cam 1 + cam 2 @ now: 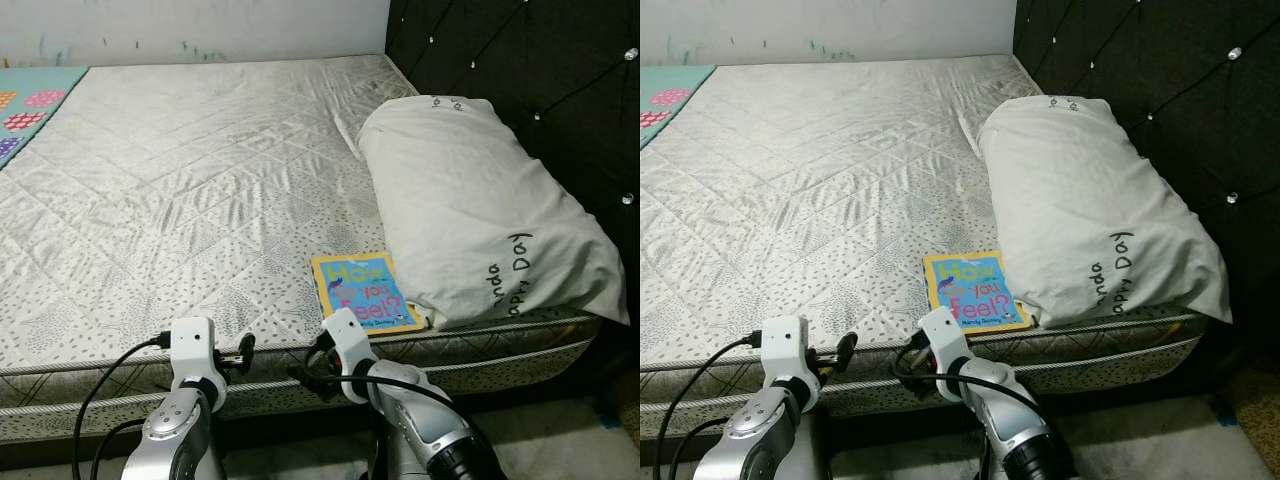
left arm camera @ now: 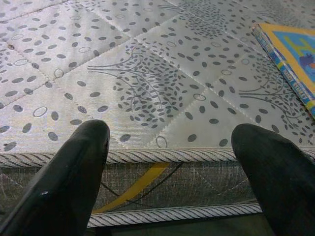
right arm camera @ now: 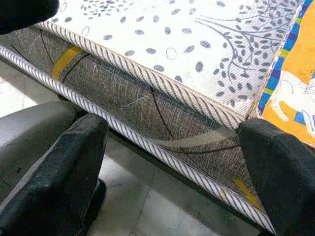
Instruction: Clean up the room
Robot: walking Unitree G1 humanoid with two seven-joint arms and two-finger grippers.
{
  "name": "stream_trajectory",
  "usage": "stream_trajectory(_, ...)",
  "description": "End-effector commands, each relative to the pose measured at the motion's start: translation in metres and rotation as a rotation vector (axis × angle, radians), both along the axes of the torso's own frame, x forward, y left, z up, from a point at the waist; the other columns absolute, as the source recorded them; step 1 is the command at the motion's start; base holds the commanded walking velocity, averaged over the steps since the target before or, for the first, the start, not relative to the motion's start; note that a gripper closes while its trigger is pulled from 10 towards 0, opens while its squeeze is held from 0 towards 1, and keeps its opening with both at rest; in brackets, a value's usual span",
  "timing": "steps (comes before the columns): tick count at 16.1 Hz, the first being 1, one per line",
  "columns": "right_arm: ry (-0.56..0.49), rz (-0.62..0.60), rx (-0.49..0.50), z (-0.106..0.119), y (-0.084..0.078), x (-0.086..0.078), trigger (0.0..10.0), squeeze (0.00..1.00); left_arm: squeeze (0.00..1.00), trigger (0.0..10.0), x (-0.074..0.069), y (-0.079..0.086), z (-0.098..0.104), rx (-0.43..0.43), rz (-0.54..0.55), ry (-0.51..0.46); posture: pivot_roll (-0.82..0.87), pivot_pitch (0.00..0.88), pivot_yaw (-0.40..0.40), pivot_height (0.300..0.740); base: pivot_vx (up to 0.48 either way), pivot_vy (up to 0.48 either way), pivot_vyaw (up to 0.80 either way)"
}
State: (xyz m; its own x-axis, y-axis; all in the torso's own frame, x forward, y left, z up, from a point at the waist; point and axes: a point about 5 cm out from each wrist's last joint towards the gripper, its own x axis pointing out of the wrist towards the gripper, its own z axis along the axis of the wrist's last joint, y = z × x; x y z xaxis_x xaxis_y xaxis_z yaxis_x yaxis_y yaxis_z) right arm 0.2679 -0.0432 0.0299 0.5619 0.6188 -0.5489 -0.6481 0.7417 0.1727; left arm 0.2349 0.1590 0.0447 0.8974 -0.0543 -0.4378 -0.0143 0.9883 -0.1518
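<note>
- The robot stands at the side of a bare mattress [image 1: 200, 190], both arms raised just short of its near edge.
- A thin picture book [image 1: 363, 292] lies flat on the mattress right by that edge, its cover up, one side tucked against a big pale pillow [image 1: 480, 210] that rests beside the dark tufted headboard [image 1: 530, 60].
- The right end effector [image 1: 318, 368] hangs just below and in front of the book, at the mattress's side wall; in its wrist view its two black fingers [image 3: 74, 167] are spread wide, with the book's corner beside one of them.
- The left end effector [image 1: 243, 352] is a little further along the edge, also spread and holding nothing, looking across the quilted top toward the book.
- The book looks like the thing to tidy. I'd guess it is light and fairly stiff, with a glossy cover that may slip.
- Lying flat on a soft surface, it offers little to pinch from above; the edge nearest the robot seems the best hold, one finger over the cover and one pressing into the mattress beneath.
- A patterned play mat [image 1: 30, 100] shows at the far corner.
</note>
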Motion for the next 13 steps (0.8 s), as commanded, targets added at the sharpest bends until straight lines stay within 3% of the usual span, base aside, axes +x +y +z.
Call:
stream_trajectory(1, -0.027, -0.007, 0.006, 0.005, 0.004, 0.005, 10.0, 0.0, 0.0, 10.0, 0.002, 0.0, 0.003, 0.007, -0.003, -0.007, -0.07, 0.003, -0.019, 0.526, 0.0, 0.0, 0.0)
stream_trajectory(13, -0.014, -0.084, 0.022, 0.0, 0.02, 0.014, 10.0, 0.0, 0.0, 10.0, 0.003, 0.0, 0.003, 0.013, 0.002, -0.009, -0.07, 0.007, -0.02, 0.526, 0.0, 0.0, 0.0)
